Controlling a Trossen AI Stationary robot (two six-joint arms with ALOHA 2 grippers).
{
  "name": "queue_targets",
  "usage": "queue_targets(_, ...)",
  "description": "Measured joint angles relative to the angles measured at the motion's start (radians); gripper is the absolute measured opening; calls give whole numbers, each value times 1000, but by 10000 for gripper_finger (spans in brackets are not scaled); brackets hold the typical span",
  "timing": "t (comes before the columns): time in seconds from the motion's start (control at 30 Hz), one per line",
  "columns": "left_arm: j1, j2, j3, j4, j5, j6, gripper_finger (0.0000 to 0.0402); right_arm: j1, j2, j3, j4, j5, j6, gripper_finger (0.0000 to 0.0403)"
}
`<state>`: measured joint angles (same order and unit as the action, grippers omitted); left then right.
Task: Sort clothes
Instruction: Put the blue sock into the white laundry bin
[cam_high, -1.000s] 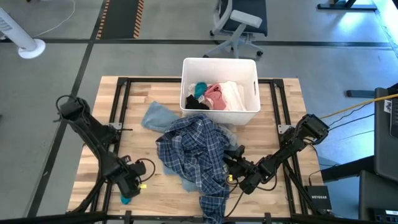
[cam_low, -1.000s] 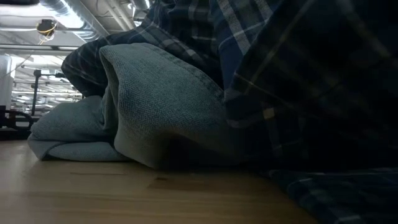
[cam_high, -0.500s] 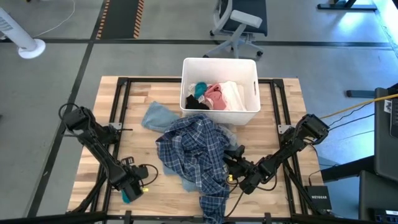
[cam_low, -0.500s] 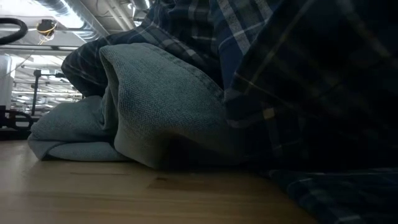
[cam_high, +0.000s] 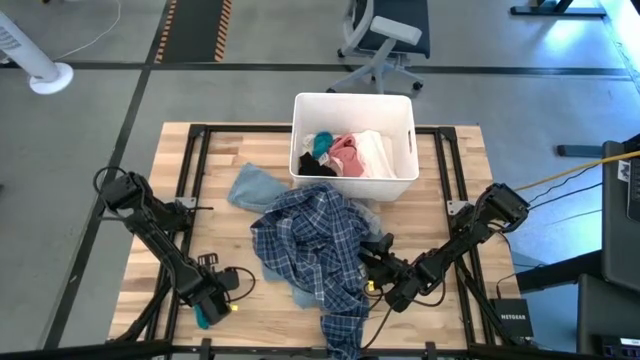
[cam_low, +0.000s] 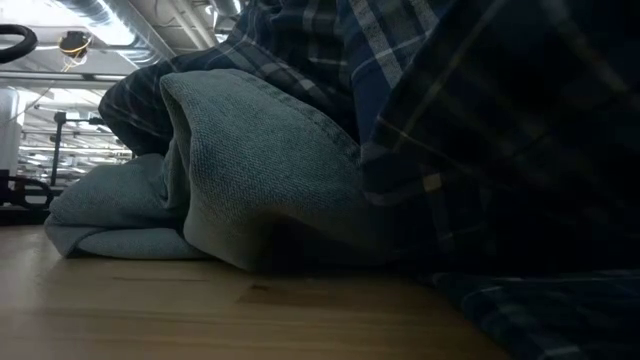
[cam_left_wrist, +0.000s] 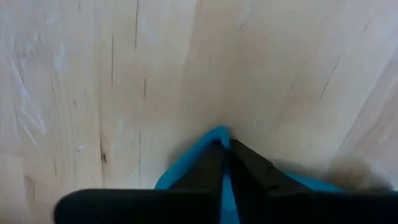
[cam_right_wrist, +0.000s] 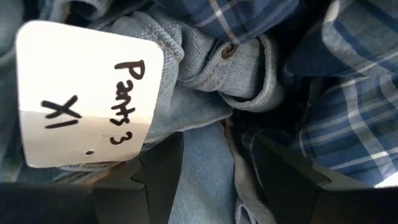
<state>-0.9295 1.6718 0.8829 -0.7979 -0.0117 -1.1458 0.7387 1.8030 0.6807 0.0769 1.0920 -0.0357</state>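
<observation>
A small teal cloth (cam_high: 203, 320) lies on the wooden table near its front left corner, and my left gripper (cam_high: 207, 308) stands straight above it, shut on it (cam_left_wrist: 225, 144). A blue-and-white plaid shirt (cam_high: 315, 240) is heaped over a light blue denim garment (cam_high: 255, 185) at the table's middle. My right gripper (cam_high: 372, 262) reaches into that heap from the right, open, with a fold of denim (cam_right_wrist: 205, 174) between its fingers. The denim bears a white tag (cam_right_wrist: 81, 93). Teal, pink, white and black clothes lie in the white bin (cam_high: 353, 97). My left gripper pinches a raised fold of the teal cloth (cam_left_wrist: 214, 132) between its two fingers (cam_left_wrist: 249, 168), coming from above and pointing down. The rest of the cloth lies on the table under and around the fingers, mostly hidden by the gripper.
The bin stands at the table's far middle. In the low view the denim (cam_low: 260, 170) and the plaid shirt (cam_low: 480, 120) fill most of the picture. Black frame rails (cam_high: 195, 170) run along the table's sides. Bare wood (cam_high: 210, 240) lies between the left gripper and the heap.
My left gripper has come down toward the table's near edge, onto the teal cloth, with its wrist rolled a little. The right arm and the heap have kept still.
</observation>
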Motion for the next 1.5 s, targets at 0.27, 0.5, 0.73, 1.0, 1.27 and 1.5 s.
queue_targets(0.27,9,6,59,-25,5,26,7,0,0,0,0,0,0,215)
queue_targets(0.5,75,-39,127,-30,-16,133,7,-2,0,0,0,23,0,215)
queue_targets(0.73,160,-107,216,-40,-109,276,4,-28,0,0,3,1,2,215)
queue_targets(1.0,253,-181,388,-57,-309,514,2,-47,-2,1,6,-39,5,215)
queue_targets(1.27,346,-196,578,-43,-541,853,4,-47,-2,2,6,-42,5,215)
queue_targets(1.5,464,-197,662,114,-809,1191,5,-47,-2,2,5,-45,4,215)
